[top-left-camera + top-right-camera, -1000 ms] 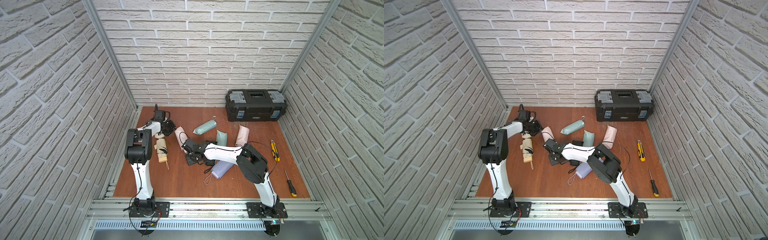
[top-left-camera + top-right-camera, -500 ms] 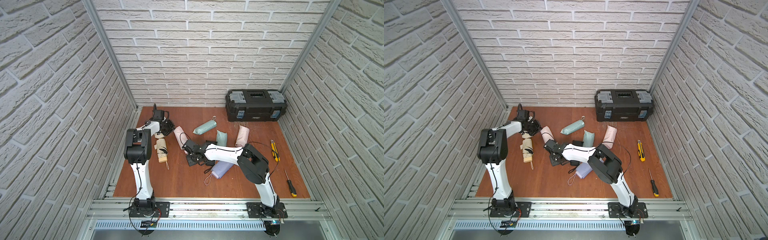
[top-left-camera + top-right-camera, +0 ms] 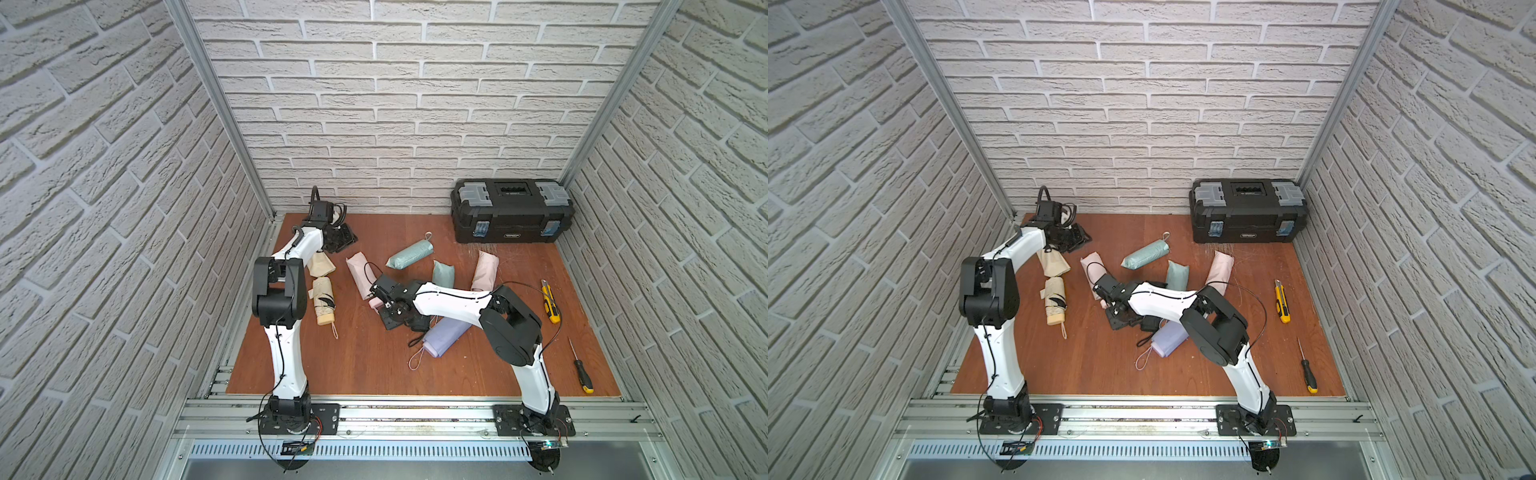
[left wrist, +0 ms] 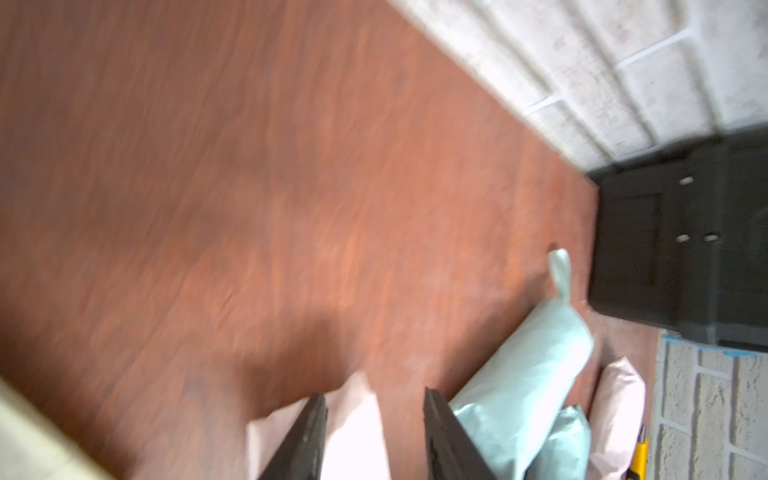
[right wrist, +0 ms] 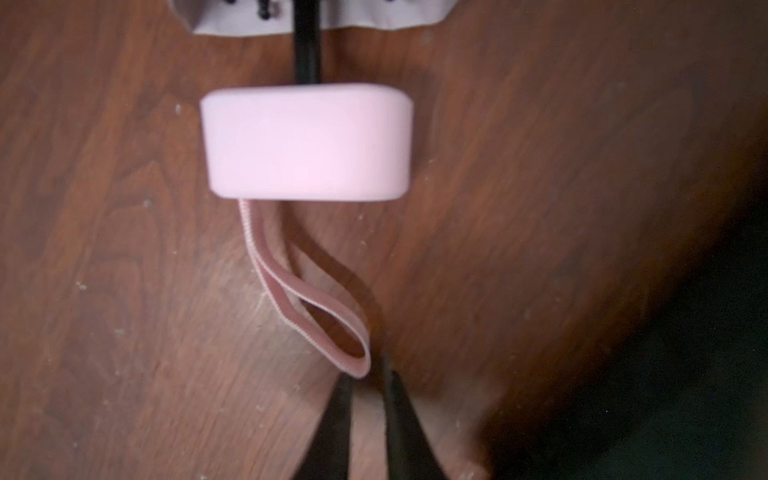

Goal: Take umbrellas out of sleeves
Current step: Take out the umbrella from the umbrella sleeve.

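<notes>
My right gripper point(image 5: 368, 380) is slightly open and closing, its fingertips just at the end of the wrist loop point(image 5: 309, 303) of a pink umbrella, whose handle point(image 5: 307, 145) sticks out of its pink sleeve point(image 3: 360, 269) at mid floor. In both top views that gripper point(image 3: 388, 309) lies low beside the handle. My left gripper point(image 4: 374, 405) is open and holds nothing, near the back left corner point(image 3: 341, 240). Beside it lie a limp beige sleeve point(image 3: 321, 264) and a bare beige umbrella point(image 3: 323, 301). Mint point(image 3: 409, 255), mint point(image 3: 443, 274), pink point(image 3: 485, 266) and lilac point(image 3: 444, 336) bundles lie around the right arm.
A black toolbox point(image 3: 513, 210) stands against the back wall at the right. A yellow utility knife point(image 3: 550, 301) and a screwdriver point(image 3: 582, 370) lie along the right side. Brick walls close in on three sides.
My left gripper's jaws have come apart and it has shifted slightly toward the back. The right gripper has opened slightly and moved a little to the right.
</notes>
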Robot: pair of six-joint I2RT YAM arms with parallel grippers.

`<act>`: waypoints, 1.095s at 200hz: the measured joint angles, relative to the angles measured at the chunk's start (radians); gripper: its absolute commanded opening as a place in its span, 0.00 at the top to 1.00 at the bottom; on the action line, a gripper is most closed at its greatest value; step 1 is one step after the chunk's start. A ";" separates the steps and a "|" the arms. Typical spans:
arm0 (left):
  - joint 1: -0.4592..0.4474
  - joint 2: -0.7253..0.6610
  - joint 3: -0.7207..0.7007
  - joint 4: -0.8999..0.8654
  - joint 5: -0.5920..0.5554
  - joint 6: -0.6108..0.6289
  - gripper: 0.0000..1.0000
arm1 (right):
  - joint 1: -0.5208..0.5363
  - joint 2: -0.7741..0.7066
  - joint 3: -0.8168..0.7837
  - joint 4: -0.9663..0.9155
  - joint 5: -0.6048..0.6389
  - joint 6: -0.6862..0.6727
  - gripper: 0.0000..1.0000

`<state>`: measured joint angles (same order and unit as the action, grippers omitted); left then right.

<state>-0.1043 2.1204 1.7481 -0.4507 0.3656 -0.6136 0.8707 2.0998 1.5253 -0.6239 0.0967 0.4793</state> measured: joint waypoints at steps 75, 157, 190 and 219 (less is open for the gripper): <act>-0.030 0.183 0.197 -0.187 -0.050 0.152 0.71 | -0.016 -0.019 -0.076 0.143 -0.031 -0.073 0.97; -0.040 0.203 0.141 -0.200 -0.058 0.168 0.71 | 0.013 -0.072 -0.238 0.411 0.027 -0.069 0.97; -0.042 0.201 0.117 -0.182 -0.055 0.168 0.71 | 0.053 -0.094 -0.307 0.505 0.095 -0.068 0.97; -0.044 0.197 0.109 -0.171 -0.055 0.168 0.71 | 0.063 -0.107 -0.360 0.590 0.098 -0.063 0.97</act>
<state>-0.1482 2.3177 1.8568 -0.6220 0.3111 -0.4458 0.9333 1.9930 1.1656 -0.0341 0.1951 0.4168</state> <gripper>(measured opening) 0.292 0.049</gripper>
